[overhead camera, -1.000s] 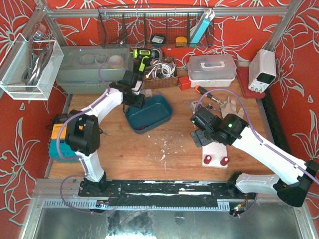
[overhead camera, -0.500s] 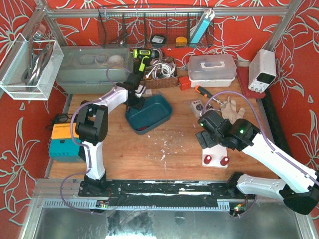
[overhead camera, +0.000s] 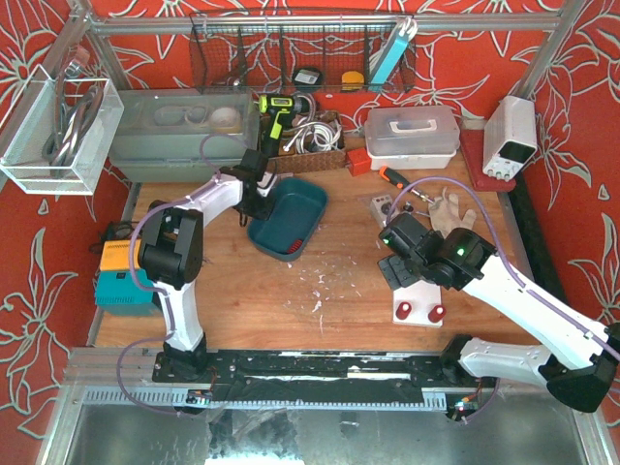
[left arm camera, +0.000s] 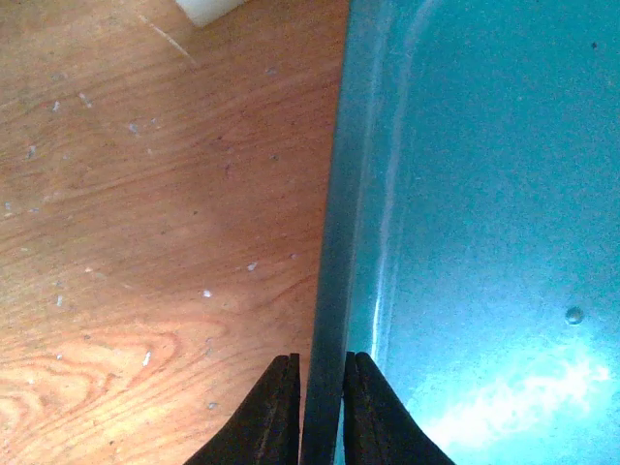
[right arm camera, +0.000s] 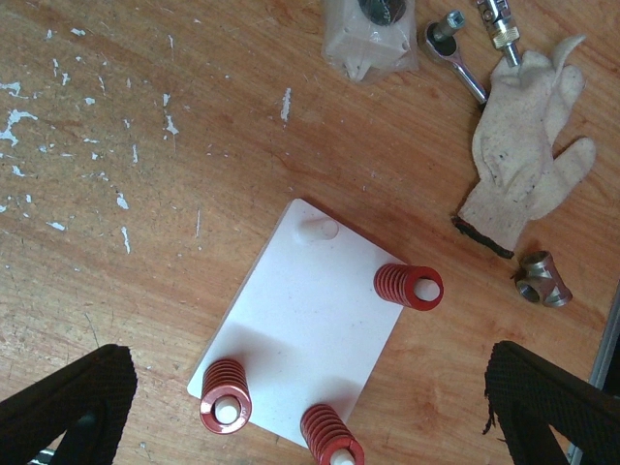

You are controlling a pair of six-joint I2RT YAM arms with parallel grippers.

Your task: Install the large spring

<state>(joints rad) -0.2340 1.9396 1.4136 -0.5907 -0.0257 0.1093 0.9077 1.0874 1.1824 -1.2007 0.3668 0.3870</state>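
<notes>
Much of what you need is hidden. Your left wrist camera shows only the two dark fingertips, a strip of the wooden table [left arm camera: 145, 242] with the corner of a white object on it, and the smooth inner wall of the teal plastic bin [left arm camera: 484, 194]; nothing lying in the bin shows there. From overhead, a red ribbed coil [overhead camera: 297, 241] lies in the bin's near corner, too small for you to tell whether it is the large spring. You cannot tell either whether the bin is lifted or resting on the table.

Your left gripper [left arm camera: 320, 360] is pinched tight on the bin's left rim, one finger outside and one inside. That arm rises from its base, bends at the elbow and reaches out to the far left part of the table.

Your right gripper [right arm camera: 308, 356] stands spread wide and holds nothing, with only the finger ends showing at the bottom corners of its camera. Below it lies the white base plate [right arm camera: 310, 310] with three red coil springs [right arm camera: 410, 286] seated on pegs, the nearest one cut off by the frame edge, and one bare white peg [right arm camera: 316, 231] at the plate's far corner. The right arm swings out to the right and folds back toward the centre, its wrist above the plate.

Beyond the plate lie a white cloth glove [right arm camera: 528, 155], a metal ratchet [right arm camera: 455, 48] and a metal pipe tee [right arm camera: 541, 281].
</notes>
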